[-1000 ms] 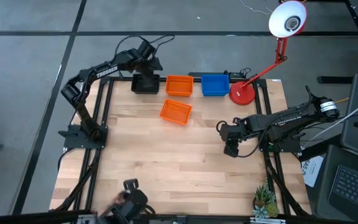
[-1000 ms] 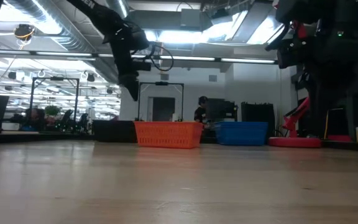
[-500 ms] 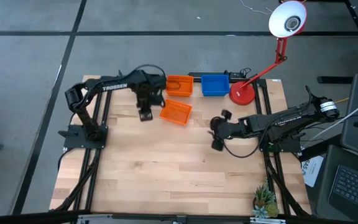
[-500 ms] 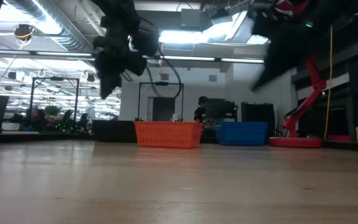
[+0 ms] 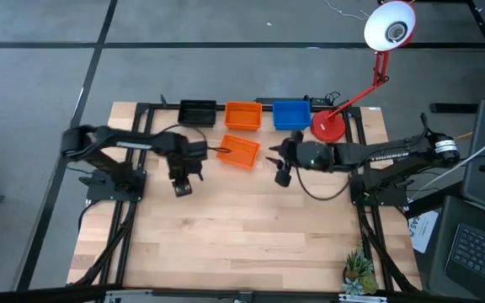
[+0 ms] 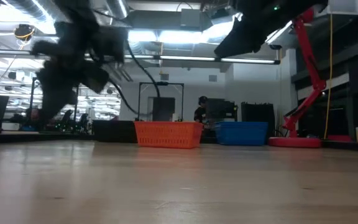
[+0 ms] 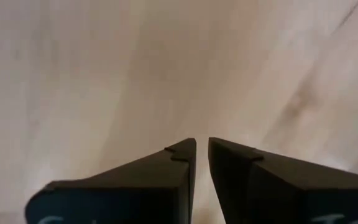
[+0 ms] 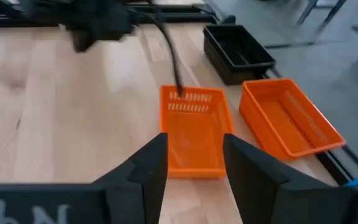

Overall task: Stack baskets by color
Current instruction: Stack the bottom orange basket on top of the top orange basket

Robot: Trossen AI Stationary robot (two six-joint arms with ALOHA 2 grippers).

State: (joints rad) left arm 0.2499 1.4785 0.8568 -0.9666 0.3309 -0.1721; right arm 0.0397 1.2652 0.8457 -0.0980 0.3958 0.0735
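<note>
Along the table's far edge stand a black basket point(image 5: 197, 111), an orange basket point(image 5: 242, 116) and a blue basket point(image 5: 291, 115), each on its bottom. A second orange basket point(image 5: 238, 151) point(image 8: 194, 130) sits alone on the wood in front of them, slightly askew. My right gripper point(image 5: 278, 163) point(image 8: 194, 146) hovers open just right of this loose basket and points at it, touching nothing. My left gripper point(image 5: 181, 187) point(image 7: 202, 149) points down over bare wood, left of the loose basket. Only a narrow slit shows between its fingertips, and nothing is in it.
A red lamp base point(image 5: 327, 126) stands right of the blue basket, with its arm rising over the far right corner. A small plant point(image 5: 359, 269) sits at the near right corner. Bare wood fills the table's near half.
My left gripper has left the black basket at the far edge and swung down toward the near left, tipping to point downward. The black basket stays put. My right gripper has risen, tipped up toward level and moved left toward the loose orange basket.
</note>
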